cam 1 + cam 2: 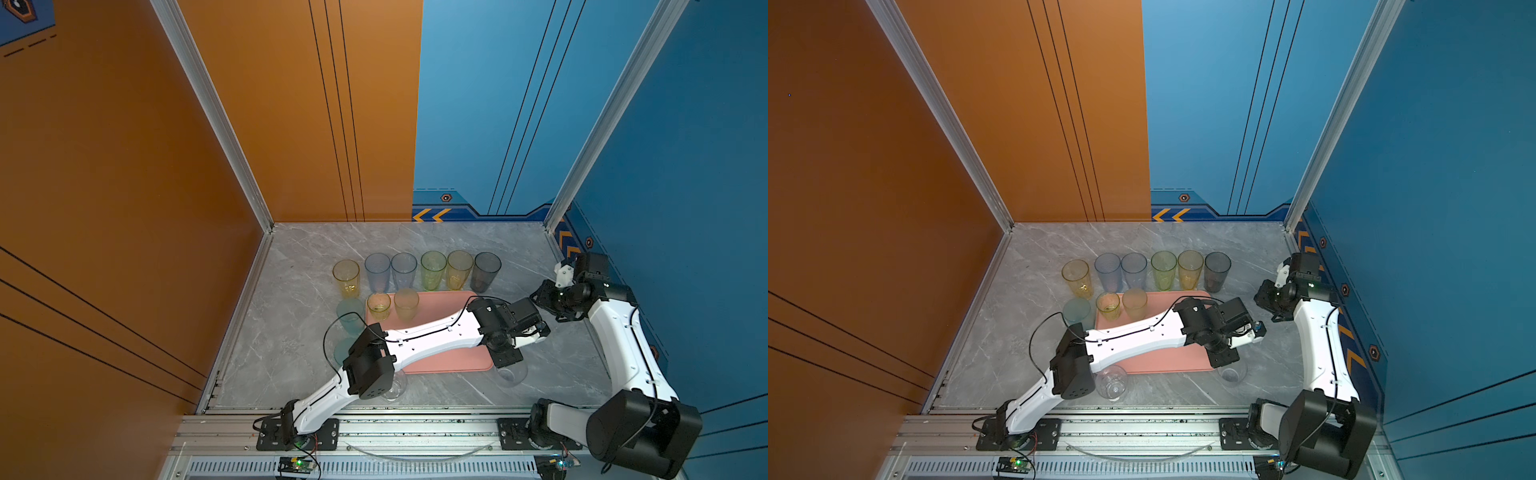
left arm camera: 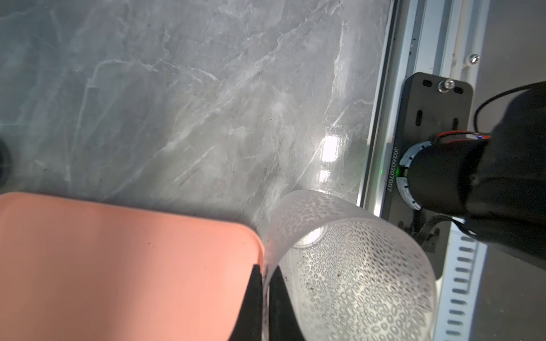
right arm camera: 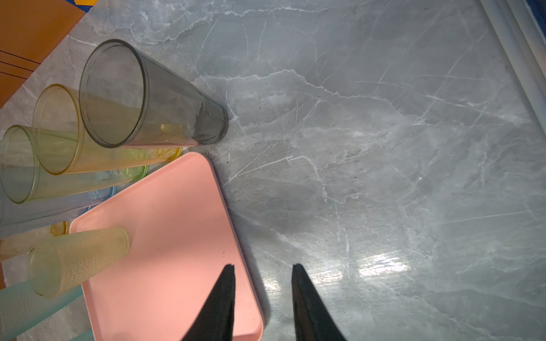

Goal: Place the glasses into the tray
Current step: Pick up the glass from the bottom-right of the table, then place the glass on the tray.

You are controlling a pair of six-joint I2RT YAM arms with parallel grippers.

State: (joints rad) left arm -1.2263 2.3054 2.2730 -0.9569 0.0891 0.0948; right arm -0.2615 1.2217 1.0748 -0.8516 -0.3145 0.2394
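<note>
- Step in hand: the pick. The left gripper [image 2: 266, 271] is pinched tight on the wall of the clear dimpled tumbler [image 2: 348, 274], one finger inside the rim and one outside.
- That tumbler is just off the tray [image 1: 440, 305] at its 5 o'clock corner, beside the rim. I can't tell whether it is off the marble table [image 1: 299, 291] yet.
- The right gripper [image 3: 263, 283] is partly open and holds nothing. It hovers over bare marble, to the right of the tray's 3 o'clock edge.
- Already on the tray: two short yellow tumblers [image 1: 406, 303] at the 11 o'clock corner.
- Not yet in:
  - a row of six tall tumblers [image 1: 432, 270] at 12 o'clock
  - teal tumblers [image 1: 350, 316] at 9 o'clock
  - a second clear glass [image 1: 1112, 382] at 7 o'clock, beside the left arm's elbow
- The next move probably calls for lifting the tumbler over the low rim, carrying it toward 11 o'clock onto bare pink, setting it upright and then letting go. A one-wall pinch may let the tumbler swing or tip.
- Writing: a white serial [image 2: 389, 169] on the black base plate [image 2: 425, 118] in the left wrist view, roughly "JG260207007". There are no brands or labels on the glasses or tray.
</note>
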